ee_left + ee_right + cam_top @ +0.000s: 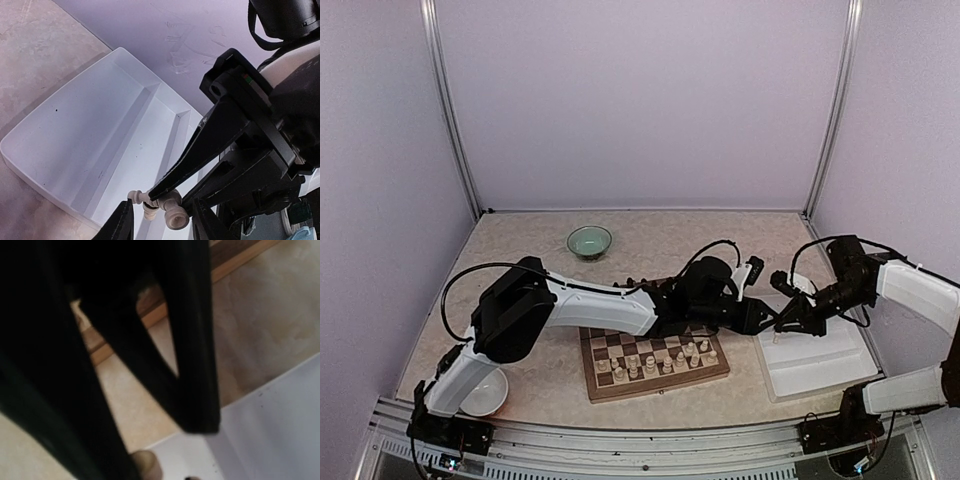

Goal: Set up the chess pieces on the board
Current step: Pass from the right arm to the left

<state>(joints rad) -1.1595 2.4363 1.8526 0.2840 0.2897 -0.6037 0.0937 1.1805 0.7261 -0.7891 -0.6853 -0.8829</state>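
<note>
The board [660,388] lies at the front middle of the table, with several cream chess pieces [665,358] standing in its near rows. My left arm reaches across it to the right. The left gripper [765,318] meets the right gripper [786,322] at the left edge of the white tray [820,365]. In the left wrist view the right gripper's black fingers [200,155] are shut on a cream chess piece [176,214] held sideways over the tray [75,130]. My left gripper [162,207] is open, one finger on either side of that piece.
A green bowl [589,240] sits at the back of the table. A white bowl [485,392] is at the front left beside the left arm's base. The right wrist view is blurred, showing dark fingers [195,365], the tray's corner [270,430] and the board's edge [155,315].
</note>
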